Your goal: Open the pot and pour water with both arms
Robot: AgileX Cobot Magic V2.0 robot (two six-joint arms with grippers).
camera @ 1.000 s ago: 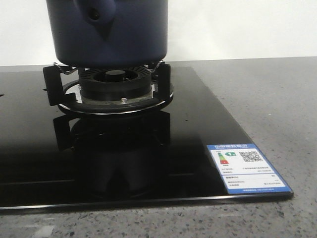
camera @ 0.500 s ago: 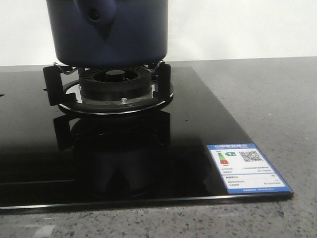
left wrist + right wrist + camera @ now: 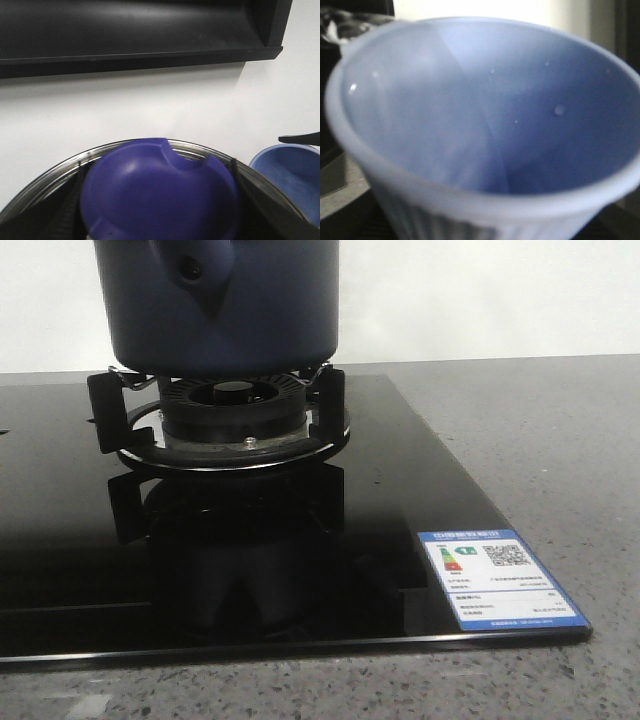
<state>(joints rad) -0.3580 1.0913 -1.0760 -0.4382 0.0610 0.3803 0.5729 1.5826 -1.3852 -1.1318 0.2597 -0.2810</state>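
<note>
1. Navy-blue, the pot [image 3: 218,302] sits on the burner stand [image 3: 225,425] of the black stove [image 3: 380,510], far left on the table [image 3: 540,430].
2. We see a purple knob [image 3: 160,195] and a pale blue cup [image 3: 485,130] filling the wrist views.
3. We cannot tell whether either hand is clenched.

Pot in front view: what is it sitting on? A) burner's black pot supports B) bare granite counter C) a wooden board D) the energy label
A: the pot rests on the black pot supports around the burner, above the glossy black cooktop; the energy label lies well clear, near the cooktop's front right corner.
</note>
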